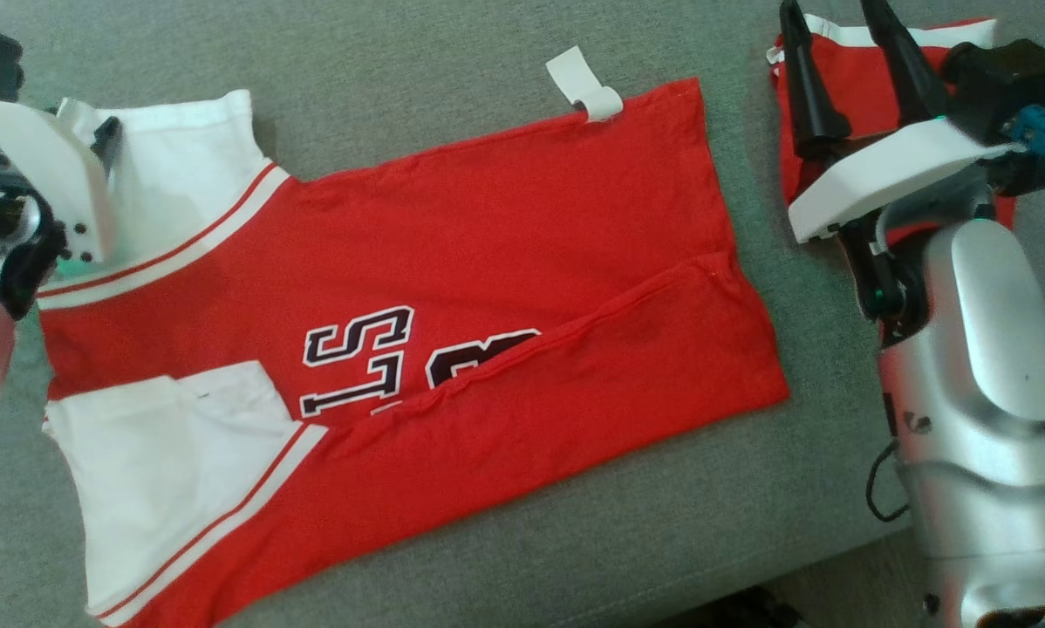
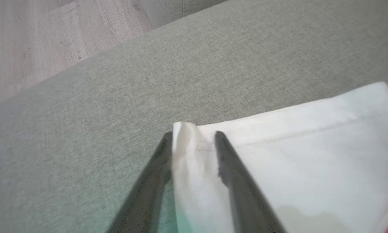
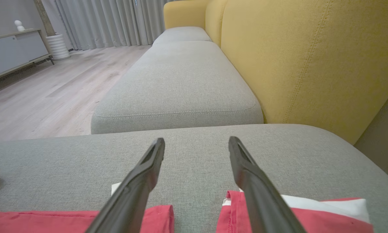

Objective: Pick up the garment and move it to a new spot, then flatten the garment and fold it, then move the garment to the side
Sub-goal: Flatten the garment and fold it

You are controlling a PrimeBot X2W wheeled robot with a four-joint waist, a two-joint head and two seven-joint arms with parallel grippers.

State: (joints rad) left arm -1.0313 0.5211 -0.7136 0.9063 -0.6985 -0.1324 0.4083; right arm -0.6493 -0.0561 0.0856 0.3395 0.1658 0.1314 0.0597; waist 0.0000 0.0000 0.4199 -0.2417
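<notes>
Nearest, at nine o'clock, left pincer (image 2: 193,134) half-spread astride one white sleeve (image 2: 310,145) of the red garment (image 1: 488,227), flat at centre on one sofa cushion (image 1: 400,70). At one o'clock, right pincer (image 1: 829,9) spread wide above a second folded garment (image 1: 858,87).

Soft, even light, faint shadows; the garment (image 2: 310,155) blurs close up.

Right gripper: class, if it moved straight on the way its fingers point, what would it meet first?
Most likely the end face of the neighbouring grey seat cushion. The right gripper, fingers open, points low across the near cushion; depth is unclear, so it might graze that surface first.
</notes>
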